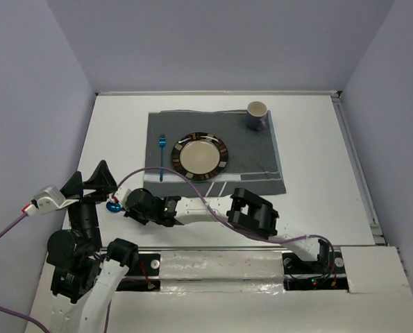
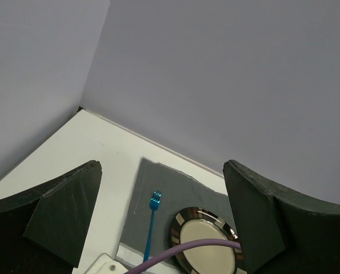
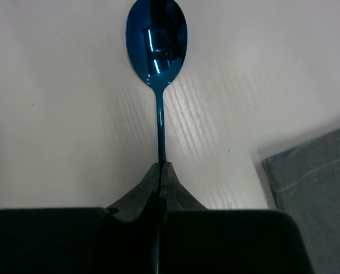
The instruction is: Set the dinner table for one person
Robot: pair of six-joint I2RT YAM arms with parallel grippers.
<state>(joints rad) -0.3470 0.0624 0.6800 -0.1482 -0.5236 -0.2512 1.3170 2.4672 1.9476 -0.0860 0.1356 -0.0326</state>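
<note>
Right jaws pinched tight on handle of shiny blue metal spoon, down at near-left part of big matte-white bench, near corner of grey striped cloth placemat. Left jaws wide apart.

spoon pinched in right claw: polished blue metal, mirror-glossy, smooth. claw fingers: matt black plastic. table under the claw: matt white, faint streaky grain. placemat right of the claw: grey woven cloth, pale stitched stripes. plate beyond the claw: glazed, glossy, metallic-looking banded rim. fork beside it: same shiny blue metal.
</note>
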